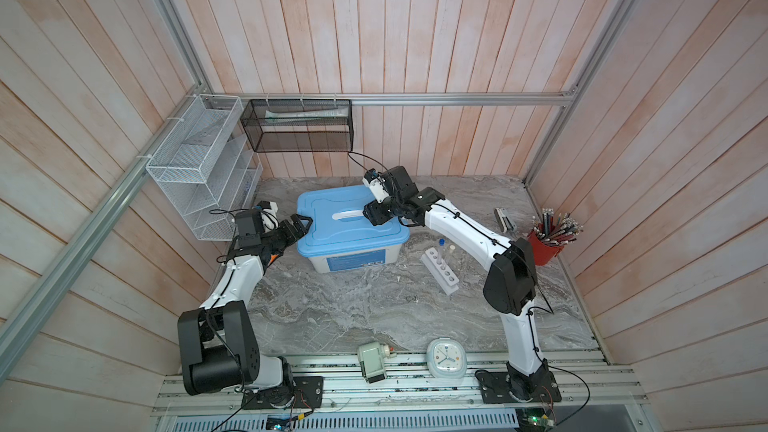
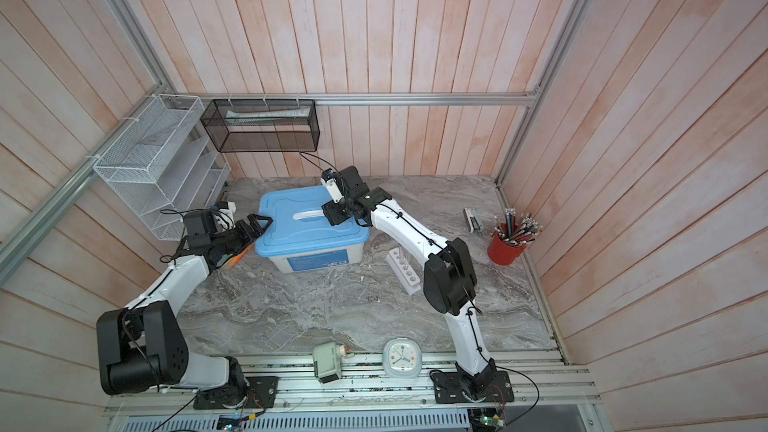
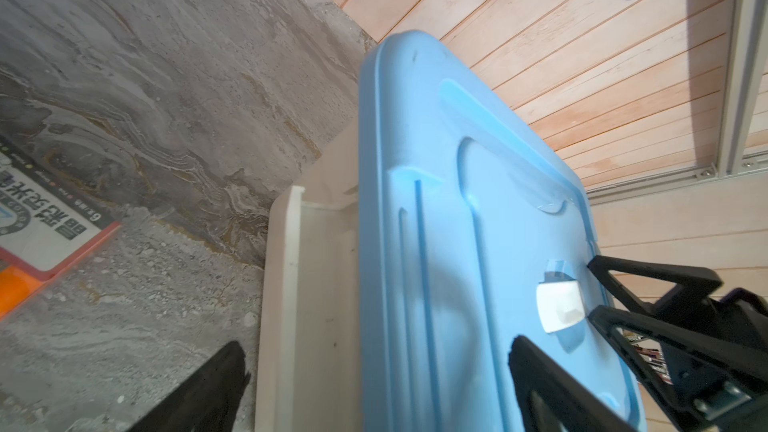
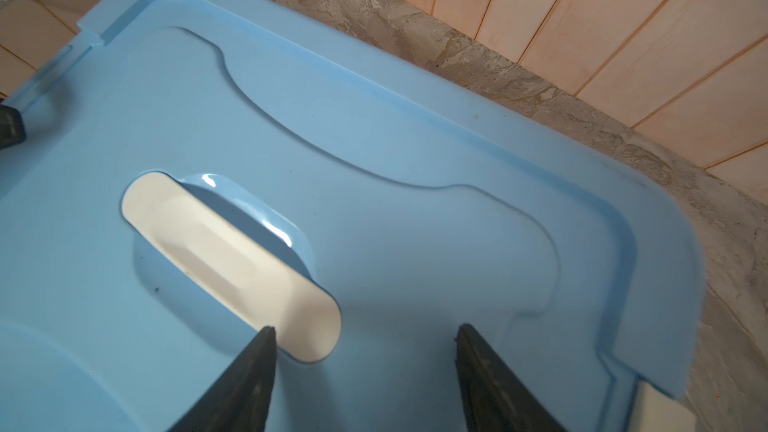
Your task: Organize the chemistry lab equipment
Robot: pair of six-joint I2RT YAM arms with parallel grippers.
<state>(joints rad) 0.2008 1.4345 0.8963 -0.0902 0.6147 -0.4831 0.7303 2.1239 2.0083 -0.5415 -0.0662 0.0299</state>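
Observation:
A white six-hole rack (image 1: 441,274) (image 2: 404,271) stands right of a white bin with a blue lid (image 1: 340,228) (image 2: 299,224). A blue-capped tube (image 1: 441,248) and a white-capped tube (image 1: 451,253) stand in the rack. My left gripper (image 3: 374,342) (image 1: 301,222) is open and straddles the lid's left edge, one finger outside the bin wall (image 3: 320,284), one over the lid (image 3: 457,201). My right gripper (image 4: 365,328) (image 1: 372,216) hangs open just above the lid, beside the end of its white handle (image 4: 224,259), holding nothing.
A red cup of pencils (image 1: 544,248) and a stapler (image 1: 505,220) sit at the right. A clock (image 1: 446,357) and a small green-white device (image 1: 372,361) lie at the front edge. An orange-edged box (image 3: 41,222) lies under the left arm. Mesh racks (image 1: 199,168) (image 1: 297,126) hang on the walls.

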